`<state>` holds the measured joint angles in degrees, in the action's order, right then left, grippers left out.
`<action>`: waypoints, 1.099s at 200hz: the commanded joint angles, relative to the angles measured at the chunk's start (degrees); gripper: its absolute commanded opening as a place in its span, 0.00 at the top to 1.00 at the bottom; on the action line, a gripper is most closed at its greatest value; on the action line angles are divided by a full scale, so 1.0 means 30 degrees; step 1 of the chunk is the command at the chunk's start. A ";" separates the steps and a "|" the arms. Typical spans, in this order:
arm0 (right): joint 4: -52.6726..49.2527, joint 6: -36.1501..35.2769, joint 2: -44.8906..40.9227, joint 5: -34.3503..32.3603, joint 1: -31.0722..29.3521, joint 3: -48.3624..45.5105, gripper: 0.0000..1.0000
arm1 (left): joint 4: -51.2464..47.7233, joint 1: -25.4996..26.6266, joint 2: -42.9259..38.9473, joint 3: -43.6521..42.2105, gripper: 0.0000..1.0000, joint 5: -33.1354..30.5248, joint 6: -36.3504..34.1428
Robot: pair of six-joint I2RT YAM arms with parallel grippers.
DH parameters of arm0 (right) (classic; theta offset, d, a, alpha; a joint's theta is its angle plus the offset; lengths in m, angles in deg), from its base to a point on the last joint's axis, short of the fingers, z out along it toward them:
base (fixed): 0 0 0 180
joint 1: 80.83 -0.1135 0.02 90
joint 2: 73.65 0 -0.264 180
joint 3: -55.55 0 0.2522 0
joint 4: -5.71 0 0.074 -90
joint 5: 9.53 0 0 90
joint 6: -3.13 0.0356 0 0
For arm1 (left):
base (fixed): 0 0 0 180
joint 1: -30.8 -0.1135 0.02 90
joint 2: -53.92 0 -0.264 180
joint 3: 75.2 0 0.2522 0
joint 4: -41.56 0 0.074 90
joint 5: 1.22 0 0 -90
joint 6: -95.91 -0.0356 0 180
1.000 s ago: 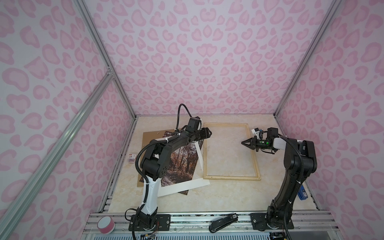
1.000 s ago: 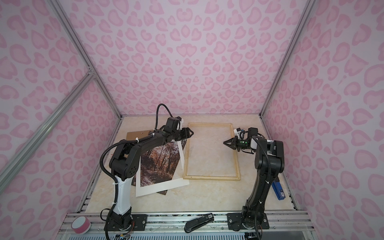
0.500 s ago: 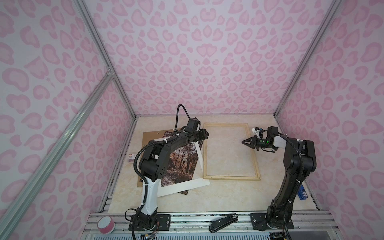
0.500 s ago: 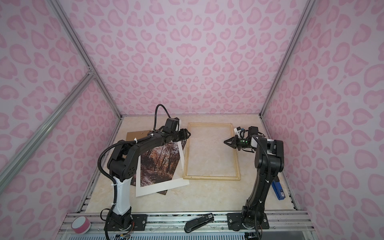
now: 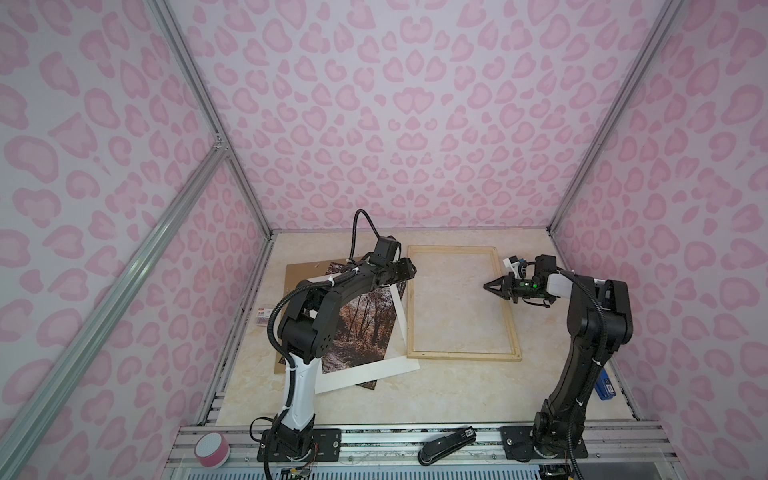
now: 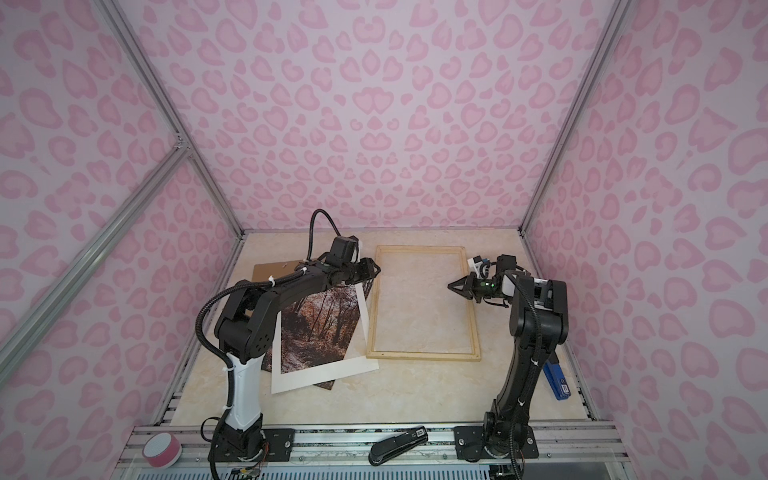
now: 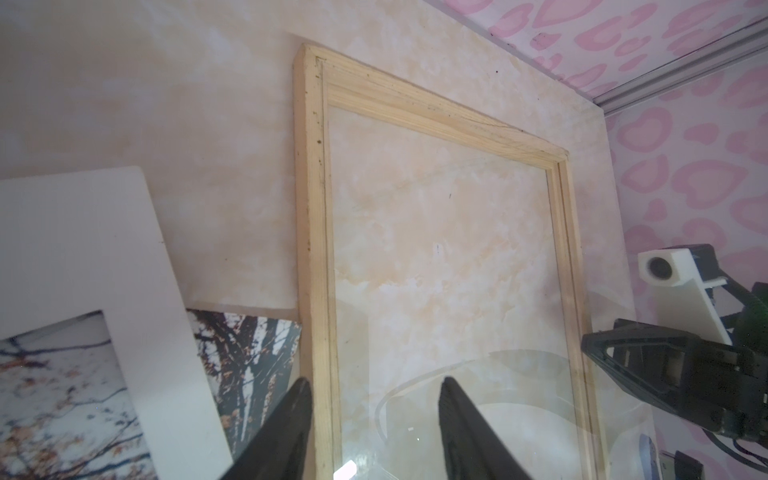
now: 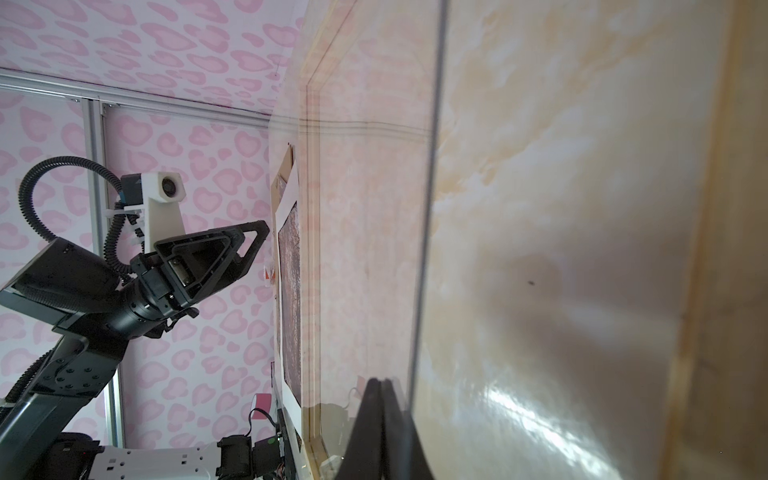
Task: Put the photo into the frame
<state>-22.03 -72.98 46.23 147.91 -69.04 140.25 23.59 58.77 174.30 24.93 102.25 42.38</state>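
The photo (image 5: pixel 357 328) lies under the white mat (image 5: pixel 374 372) just beside the frame (image 5: pixel 461 354), so the left gripper (image 7: pixel 374 380), half open and empty, risks pinching the frame's strip or the mat instead (the right gripper (image 5: pixel 487 286) is shut, on what I cannot tell).

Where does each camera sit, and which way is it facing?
Both top views: high at the front, looking down on the frame and the photo; both arms show whole.
Left wrist: on the left arm, facing the frame's back corner; open left gripper shows.
Right wrist: on the right arm, facing the left gripper across the frame; shut right gripper shows.
Shared: all show the frame.
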 commanded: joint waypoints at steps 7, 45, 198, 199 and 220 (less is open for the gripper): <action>-0.0676 -0.0601 0.0091 -0.0449 0.0028 -0.0084 1.00 | -0.0126 -0.0036 0.0253 -0.0157 0.52 -0.0386 0.0324; -0.1063 -0.0920 0.0148 -0.0386 0.0157 0.0045 1.00 | -0.0814 -0.0035 0.0377 -0.0254 0.56 -0.1110 0.0543; -0.2218 -0.1715 0.0589 -0.0419 0.0172 0.0804 1.00 | -0.0872 0.0287 0.0846 -0.0371 0.63 -0.0642 0.0646; -0.2222 -0.1722 0.0603 -0.0434 0.0171 0.0811 1.00 | -0.0863 0.0287 0.0839 -0.0371 0.63 -0.0633 0.0646; -0.2291 -0.1776 0.0618 -0.0478 0.0171 0.0873 1.00 | -0.0867 0.0287 0.0805 -0.0371 0.63 -0.0654 0.0617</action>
<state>-27.54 -77.02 47.47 147.77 -68.45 142.59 20.53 59.64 176.18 23.58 100.29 44.48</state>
